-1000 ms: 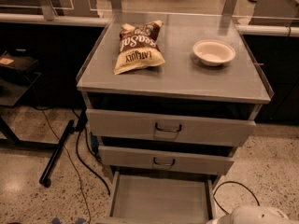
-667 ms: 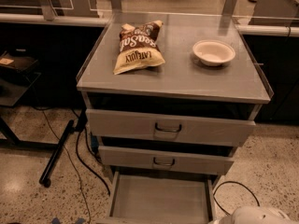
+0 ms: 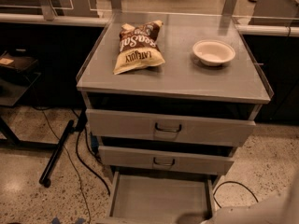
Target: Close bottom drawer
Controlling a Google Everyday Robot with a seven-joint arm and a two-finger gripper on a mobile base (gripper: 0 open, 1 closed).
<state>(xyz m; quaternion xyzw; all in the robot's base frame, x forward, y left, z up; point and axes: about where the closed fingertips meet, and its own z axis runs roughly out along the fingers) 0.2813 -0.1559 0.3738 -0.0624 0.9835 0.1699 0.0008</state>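
The bottom drawer [image 3: 159,197] is pulled far out of the grey cabinet. Its shallow grey tray looks empty. Its front panel and handle lie below the picture's lower edge. The middle drawer [image 3: 164,161] and top drawer [image 3: 169,128] above it stand slightly out, each with a dark loop handle. My white arm [image 3: 254,213] comes in at the bottom right corner. The gripper [image 3: 190,217] is out of view; the arm's shadow shows as a dim shape at the lower edge, over the tray's front right part.
A brown and yellow chip bag [image 3: 137,46] and a white bowl [image 3: 213,52] lie on the cabinet top [image 3: 187,78]. Black cables and a black bar [image 3: 57,154] lie on the speckled floor to the left. A cable [image 3: 233,186] curls to the right.
The white arm at the bottom right now reaches further left, towards the open drawer's front right corner. The cabinet and its drawers have not moved.
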